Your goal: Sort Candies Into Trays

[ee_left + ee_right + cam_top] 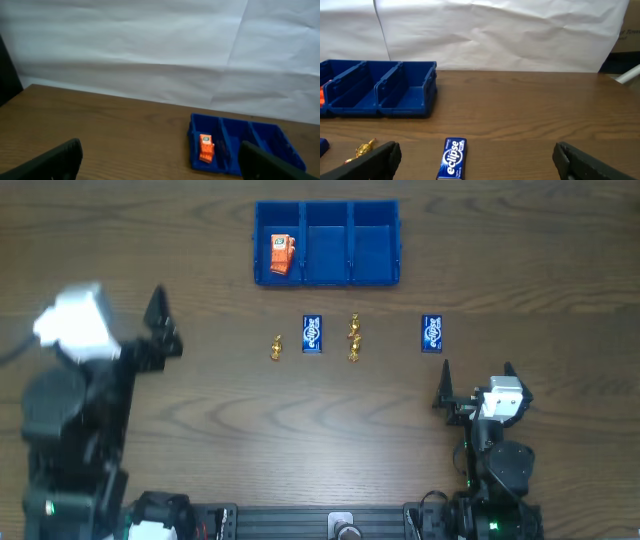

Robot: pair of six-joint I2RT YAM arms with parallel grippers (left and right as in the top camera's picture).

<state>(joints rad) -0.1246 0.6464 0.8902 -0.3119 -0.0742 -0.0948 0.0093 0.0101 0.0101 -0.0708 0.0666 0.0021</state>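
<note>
A blue three-compartment tray (327, 278) stands at the back centre, with two orange packs (283, 252) in its left compartment. In front of it lie three gold candies (277, 347) (354, 327) (354, 351) and two blue gum packs (313, 333) (432, 333). My left gripper (163, 328) hangs open at the left, raised, well clear of the tray (272, 137) and the orange packs (205, 148). My right gripper (476, 383) stands open near the front right, just short of the right gum pack (452, 159). A gold candy (364, 148) and the tray (407, 104) lie farther off in its wrist view.
The wooden table has open room left and right of the candy row. A white backdrop runs behind the table's far edge. Both arm bases sit along the front edge.
</note>
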